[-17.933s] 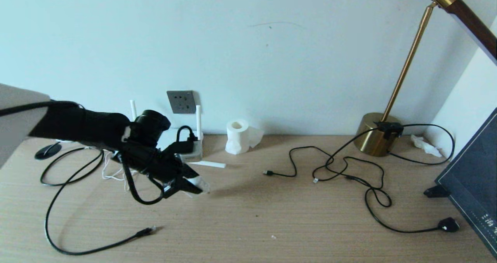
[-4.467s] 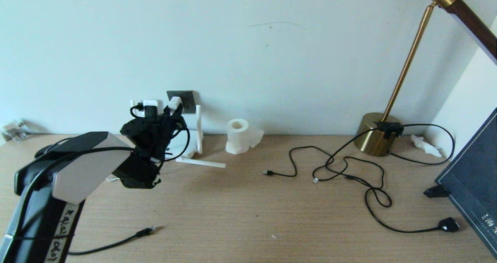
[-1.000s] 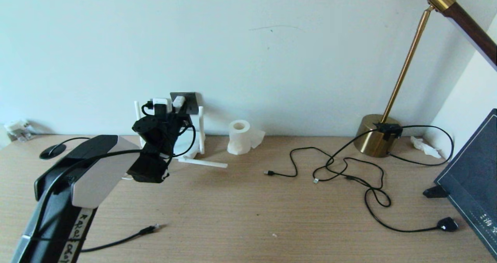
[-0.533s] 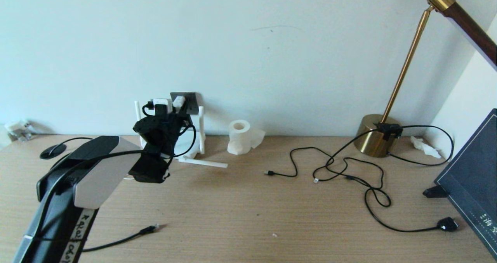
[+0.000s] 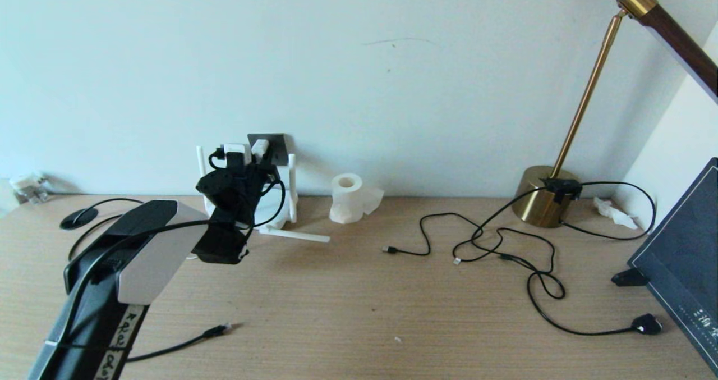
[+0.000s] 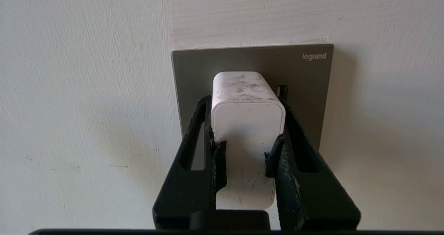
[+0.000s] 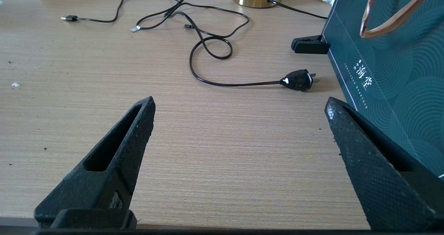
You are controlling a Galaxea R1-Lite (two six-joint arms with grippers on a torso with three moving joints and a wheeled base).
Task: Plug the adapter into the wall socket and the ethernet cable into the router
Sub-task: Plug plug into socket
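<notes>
The white adapter (image 6: 248, 99) stands end-on against the dark grey wall socket (image 6: 305, 75), and none of its pins show. My left gripper (image 6: 245, 101) is shut on it, one black finger (image 6: 204, 124) clamped on each side. In the head view the gripper (image 5: 255, 156) holds the adapter (image 5: 259, 146) up at the socket (image 5: 277, 143). The white router (image 5: 276, 205) stands below, mostly hidden behind my arm, with an antenna (image 5: 292, 184) upright. The ethernet cable's plug (image 5: 222, 329) lies loose on the table near the front left. My right gripper (image 7: 239, 106) hangs open over bare table.
A tissue roll (image 5: 346, 197) stands right of the router. Thin black USB cables (image 5: 477, 239) tangle mid-right, near the brass lamp base (image 5: 541, 196). The lamp's plug (image 5: 645, 325) lies beside a dark green bag (image 5: 684, 262) at the right edge. One white antenna (image 5: 294, 235) lies flat.
Over the last second my left arm has crept slightly right and toward the wall, with the adapter held at the socket. Before that it lifted the adapter up from the table.
</notes>
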